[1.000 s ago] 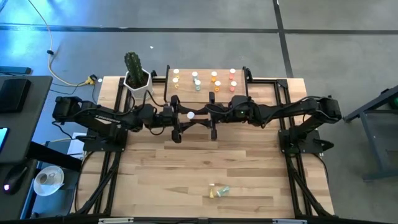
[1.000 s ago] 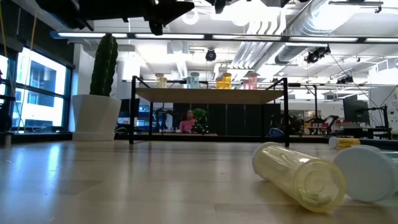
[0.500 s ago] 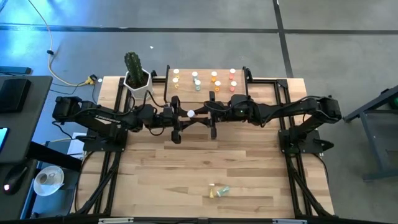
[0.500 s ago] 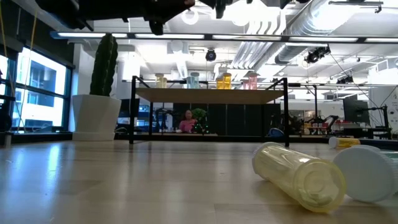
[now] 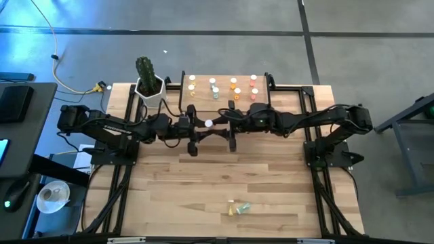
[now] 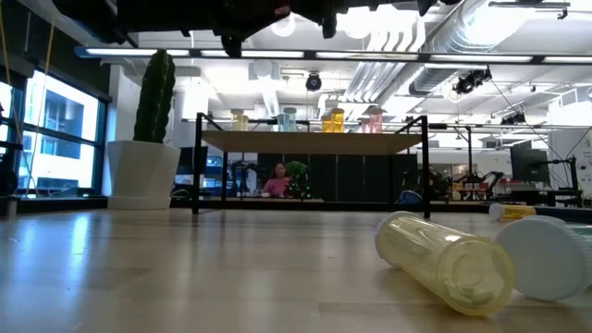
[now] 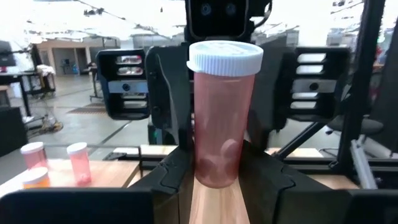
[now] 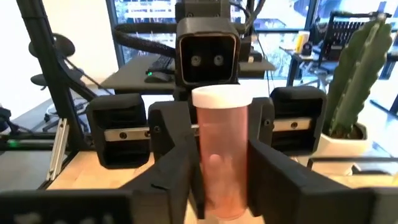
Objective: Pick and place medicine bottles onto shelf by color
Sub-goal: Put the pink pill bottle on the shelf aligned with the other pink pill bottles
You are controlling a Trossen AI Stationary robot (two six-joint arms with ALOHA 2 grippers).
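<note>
Wood-plank tabletop (image 5: 224,183) carries a low light-wood shelf on black legs (image 5: 224,87) at its far edge, tiny white-capped bottles standing on it, beside a cactus in a white pot (image 5: 148,80). Above mid-tabletop the two arms meet: the left claw (image 5: 202,125) is clamped on a pink-red medicine bottle with a white round cap (image 7: 222,115), held upright. The right claw (image 5: 228,125) faces it, its fingers (image 8: 177,165) flanking the same bottle; whether they press it is unclear. The low view shows a pale yellow bottle lying on its side (image 6: 449,259) nearby
</note>
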